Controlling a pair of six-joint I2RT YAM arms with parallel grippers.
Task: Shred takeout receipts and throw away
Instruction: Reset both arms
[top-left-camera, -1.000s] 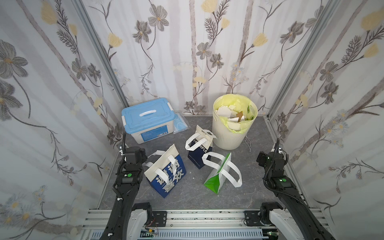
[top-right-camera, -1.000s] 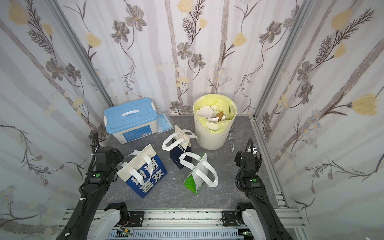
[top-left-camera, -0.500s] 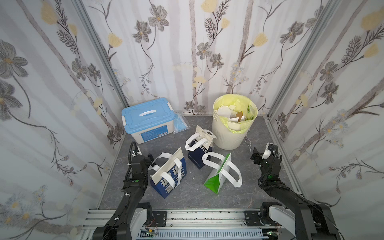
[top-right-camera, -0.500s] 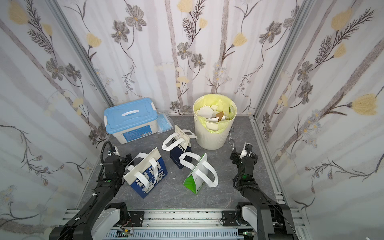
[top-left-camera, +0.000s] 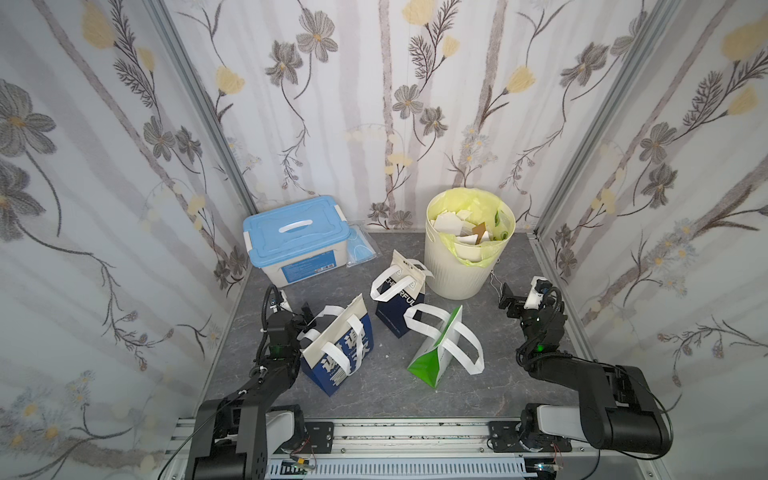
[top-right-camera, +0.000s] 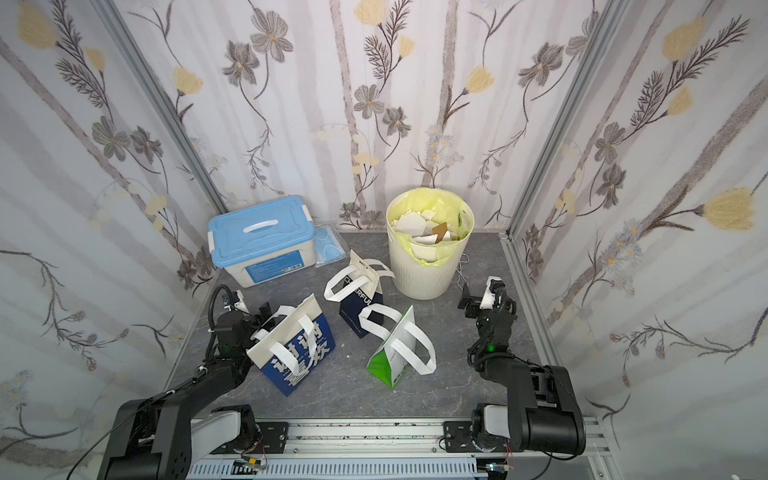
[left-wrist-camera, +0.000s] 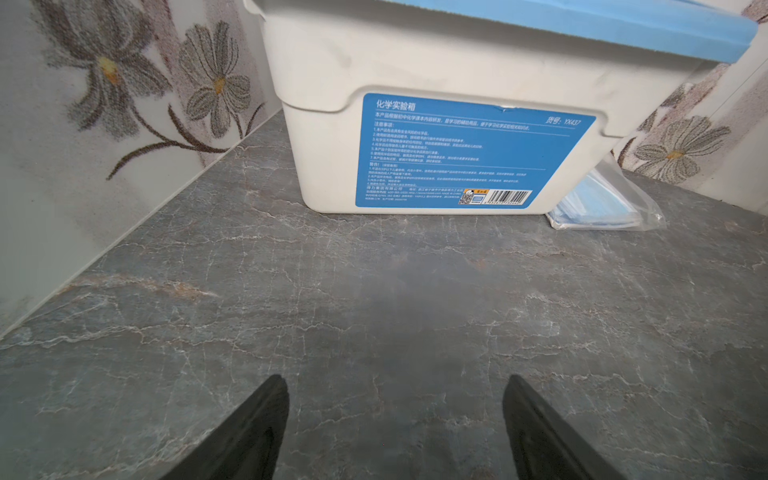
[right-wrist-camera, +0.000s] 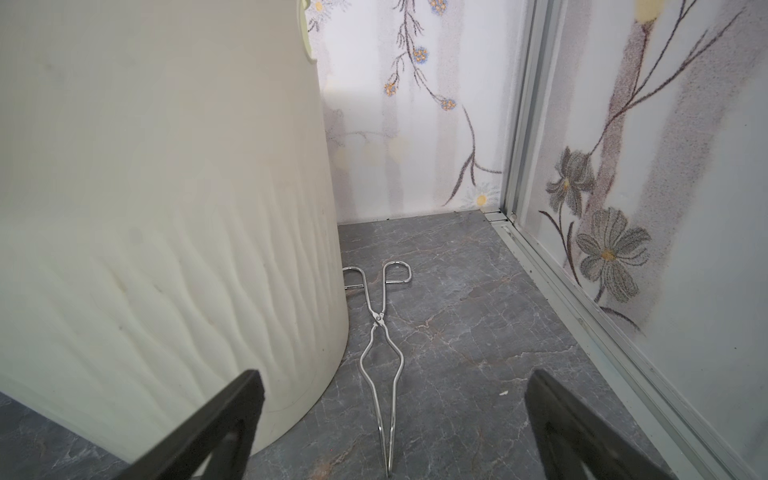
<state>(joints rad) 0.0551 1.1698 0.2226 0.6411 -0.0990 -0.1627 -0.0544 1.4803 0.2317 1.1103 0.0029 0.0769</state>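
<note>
Torn white receipts (top-left-camera: 446, 224) lie in the lined bin (top-left-camera: 457, 278) at the back, just right of centre, so the shredding looks largely done. No whole sheet shows on the bench (top-left-camera: 386, 395), though the bags (top-left-camera: 424, 365) could hide one. The left fingers (left-wrist-camera: 257, 428) are spread and empty, low beside the blue bag (top-left-camera: 345, 357), facing the box (left-wrist-camera: 415, 83). The right fingers (right-wrist-camera: 224, 415) gape empty near the bin's base, with tongs (right-wrist-camera: 380, 332) lying just ahead. Both arms look parked clear of the bags.

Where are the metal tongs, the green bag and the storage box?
metal tongs (right-wrist-camera: 379, 321): right wrist view, on the pivot.
green bag (top-left-camera: 427, 365): in a top view, green lower side.
storage box (left-wrist-camera: 415, 62): left wrist view, white front wall.
</note>
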